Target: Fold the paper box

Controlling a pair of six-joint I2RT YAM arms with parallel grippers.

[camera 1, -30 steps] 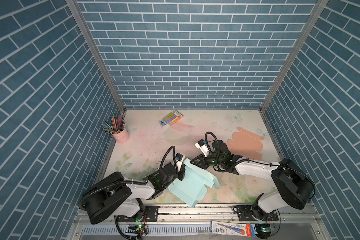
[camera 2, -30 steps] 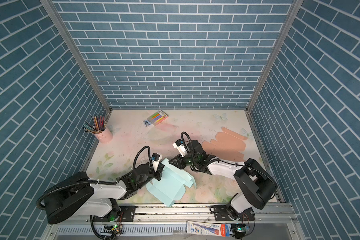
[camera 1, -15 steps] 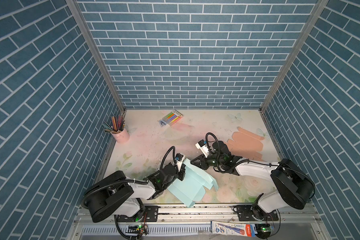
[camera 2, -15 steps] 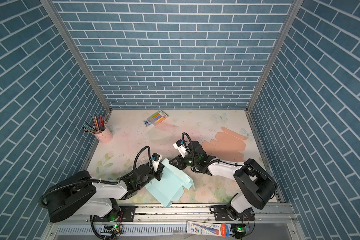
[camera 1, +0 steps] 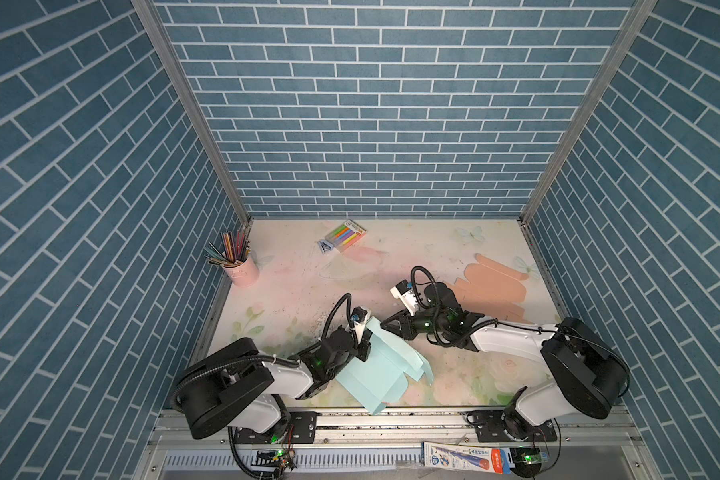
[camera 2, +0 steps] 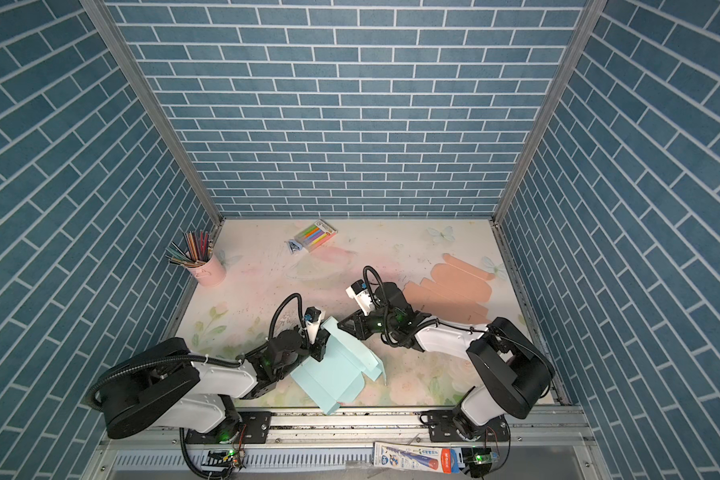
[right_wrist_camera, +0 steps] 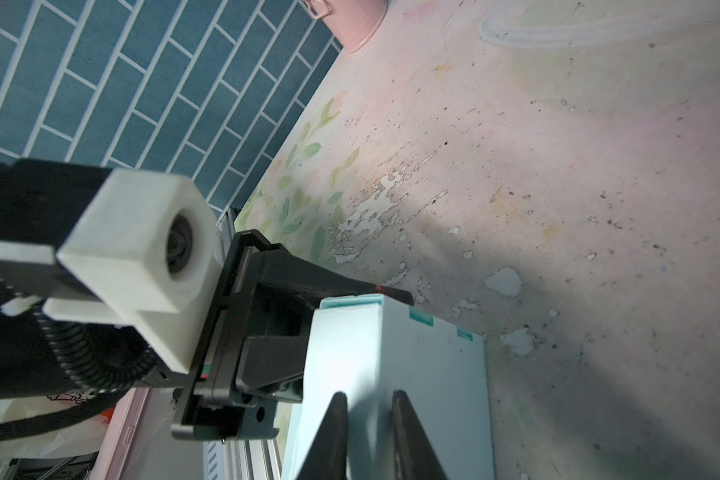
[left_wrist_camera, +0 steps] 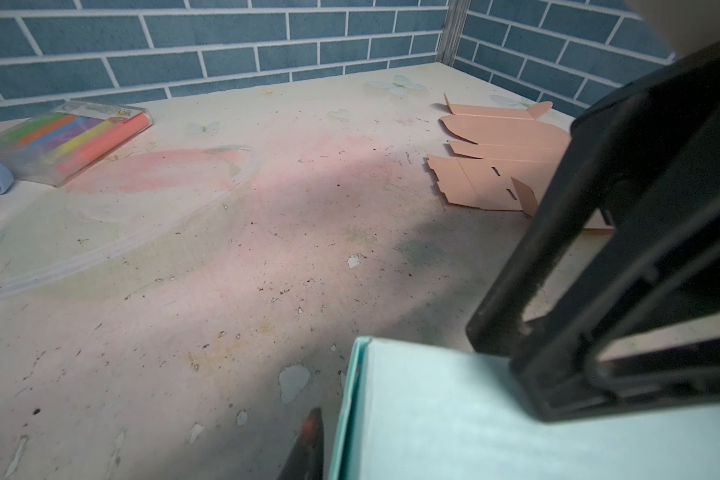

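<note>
Swinging the paper box slightly toward the left gripper since a second ago; straddling its wall there, grip unclear. Meeting that corner opposite with the right gripper, narrow, hold equally unclear; long axis trailing toward the table's front edge from both.

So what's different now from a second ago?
Only a little. The paper box swung its near corner slightly toward the left arm's side. The left gripper now has its jaws a bit apart around the box's edge, so it seems to be loosening. The right gripper stayed at the box's far corner. The pencil cup, marker pack and flat orange box stayed put.
</note>
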